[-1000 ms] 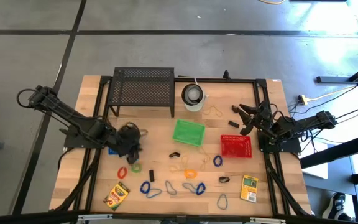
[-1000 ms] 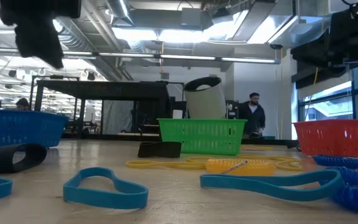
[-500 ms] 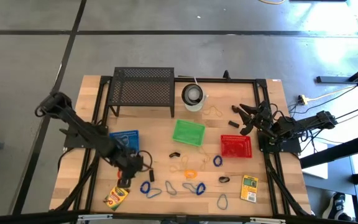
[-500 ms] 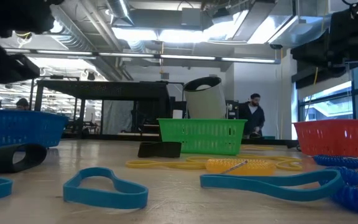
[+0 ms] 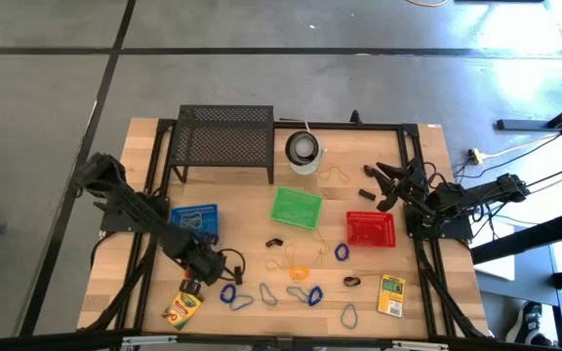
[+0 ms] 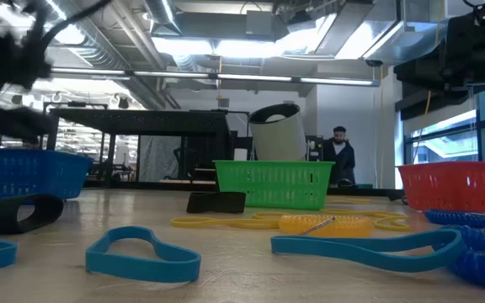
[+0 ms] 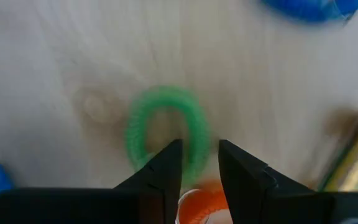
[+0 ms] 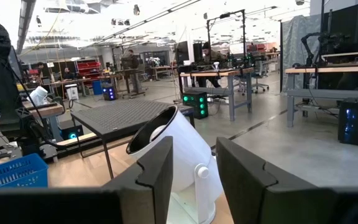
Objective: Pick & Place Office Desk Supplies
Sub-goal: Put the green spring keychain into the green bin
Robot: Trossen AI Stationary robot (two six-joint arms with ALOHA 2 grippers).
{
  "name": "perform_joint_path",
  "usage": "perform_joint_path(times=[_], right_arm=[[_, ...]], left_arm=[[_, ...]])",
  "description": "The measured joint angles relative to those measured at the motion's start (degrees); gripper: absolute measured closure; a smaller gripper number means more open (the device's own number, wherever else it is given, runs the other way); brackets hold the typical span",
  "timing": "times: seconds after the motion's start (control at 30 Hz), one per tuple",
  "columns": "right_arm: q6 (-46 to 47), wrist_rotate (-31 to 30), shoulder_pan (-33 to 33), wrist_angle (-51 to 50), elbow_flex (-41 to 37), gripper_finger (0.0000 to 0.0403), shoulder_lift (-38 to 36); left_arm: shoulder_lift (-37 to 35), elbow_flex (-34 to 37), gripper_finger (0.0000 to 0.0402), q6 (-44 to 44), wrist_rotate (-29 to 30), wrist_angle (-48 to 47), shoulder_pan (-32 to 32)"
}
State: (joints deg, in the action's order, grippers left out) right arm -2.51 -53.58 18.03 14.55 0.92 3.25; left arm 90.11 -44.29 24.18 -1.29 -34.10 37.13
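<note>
A green coiled loop (image 7: 163, 134) lies flat on the wood. My left gripper (image 7: 197, 155) points down over it, open, one finger inside the loop and one outside its rim. An orange-red loop (image 7: 201, 199) shows between the fingers, lower in that picture. In the high view my left gripper (image 5: 203, 271) is at the near left, just beyond a crayon box (image 5: 183, 307), and it hides the green loop. My right gripper (image 8: 191, 168) waits open at the right edge (image 5: 388, 190), holding nothing. My left gripper's fingers (image 7: 166, 162) come from above, pointing down, and straddle one side of the green loop's rim (image 7: 194, 140). The loop lies flat on the table. I cannot tell whether the fingers touch it.
A blue basket (image 5: 194, 216), a green basket (image 5: 295, 207) and a red basket (image 5: 371, 229) stand mid-table. The black mesh rack (image 5: 224, 141) and the white cup (image 5: 302, 149) are at the back. Several loose loops (image 5: 301, 291) and a second box (image 5: 391, 294) lie along the near edge.
My left gripper has gone from beside the blue basket toward the table's near edge and down, rolling about its own line, and now hangs low over the green loop. Nothing on the table has moved.
</note>
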Motion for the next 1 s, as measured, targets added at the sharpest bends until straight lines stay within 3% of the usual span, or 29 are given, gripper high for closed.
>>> perform_joint_path(times=[0.27,0.47,0.67,0.83,1.0], right_arm=[[-0.02,0.01,0.0,0.0,0.01,0.028,-0.02],[-0.02,0.02,-0.01,0.0,-0.02,0.028,0.0],[0.01,0.02,0.01,-0.09,-0.01,0.028,-0.02],[0.02,0.02,0.0,-0.07,-0.01,0.028,-0.02],[0.14,0.04,0.0,-0.06,0.0,0.028,0.0]], left_arm=[[3.74,-0.72,0.0316,-2.94,5.26,-0.95,1.68],[1.64,-1.77,0.0381,-7.8,7.46,-0.34,1.55],[0.04,-5.56,0.0385,-14.56,18.1,1.1,1.29],[-0.85,-11.2,0.0388,-26.58,30.31,2.84,-0.79],[-1.06,-15.31,0.0387,-40.06,42.12,11.74,-3.51]])
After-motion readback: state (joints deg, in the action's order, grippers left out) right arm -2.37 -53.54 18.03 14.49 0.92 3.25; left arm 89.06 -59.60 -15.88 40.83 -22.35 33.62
